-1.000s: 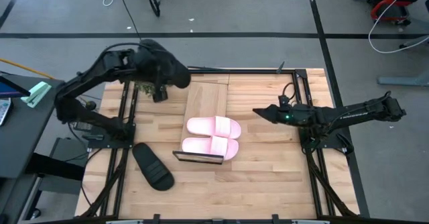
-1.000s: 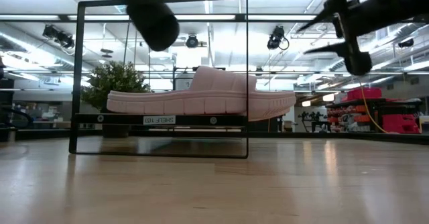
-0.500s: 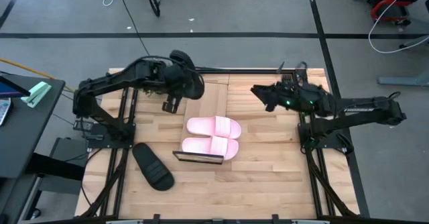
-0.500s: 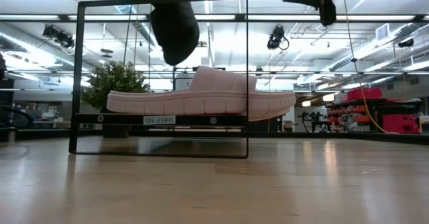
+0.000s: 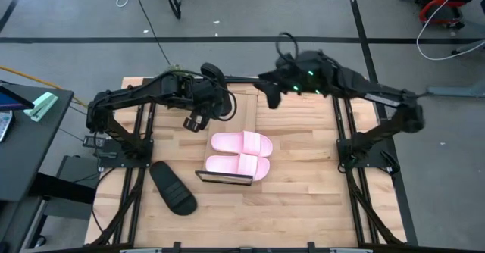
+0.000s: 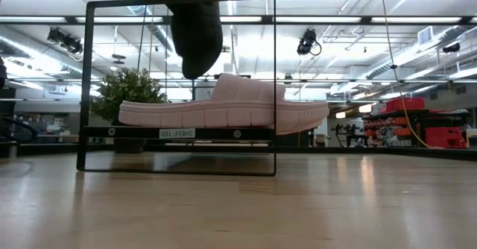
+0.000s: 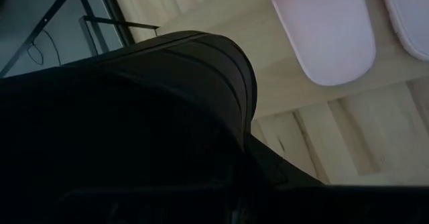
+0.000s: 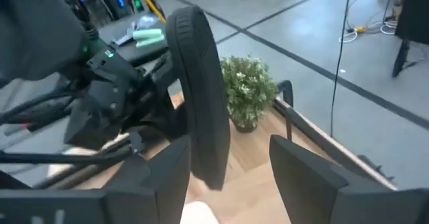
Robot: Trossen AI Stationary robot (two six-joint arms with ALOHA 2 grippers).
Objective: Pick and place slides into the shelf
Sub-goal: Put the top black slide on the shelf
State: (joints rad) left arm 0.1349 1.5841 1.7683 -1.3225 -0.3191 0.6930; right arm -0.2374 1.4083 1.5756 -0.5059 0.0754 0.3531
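- You see pink slides (image 5: 239, 154): matt, foam-like, ribbed sides.
- Black slide (image 5: 173, 187): matt.
- Shelf (image 5: 233, 113): pale wood, thin black metal frame.
- Table (image 5: 303, 200): smooth wood planks.

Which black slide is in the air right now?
The black slide held by the left gripper, hanging above the shelf behind the two pink slides. The other black slide lies flat on the table, off the shelf.

Light-wood table (image 5: 303, 200) with shelf (image 5: 231, 124), black slide (image 5: 173, 187), small plant (image 8: 248, 90).
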